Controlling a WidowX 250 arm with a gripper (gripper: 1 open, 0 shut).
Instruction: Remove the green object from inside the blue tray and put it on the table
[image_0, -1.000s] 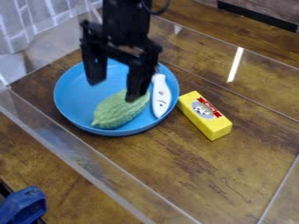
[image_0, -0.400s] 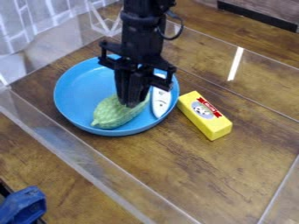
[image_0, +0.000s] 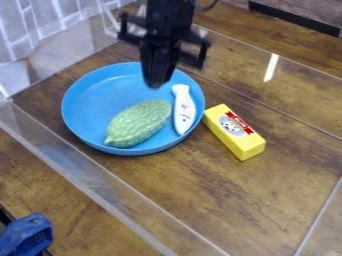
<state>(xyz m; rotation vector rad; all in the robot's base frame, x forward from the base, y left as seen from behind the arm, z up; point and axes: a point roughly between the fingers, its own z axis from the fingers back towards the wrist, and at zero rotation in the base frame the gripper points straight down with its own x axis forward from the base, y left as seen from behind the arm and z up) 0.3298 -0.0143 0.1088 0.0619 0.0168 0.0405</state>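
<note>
Lying inside the blue tray (image_0: 88, 100), the green object (image_0: 136, 125) rests beside a white bottle-shaped item (image_0: 182, 108); above the tray's far rim, the gripper (image_0: 159, 78) hangs closed and empty.

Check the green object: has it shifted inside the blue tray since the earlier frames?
No. The green object lies in the same spot in the blue tray, beside the white bottle, not lifted.
</note>
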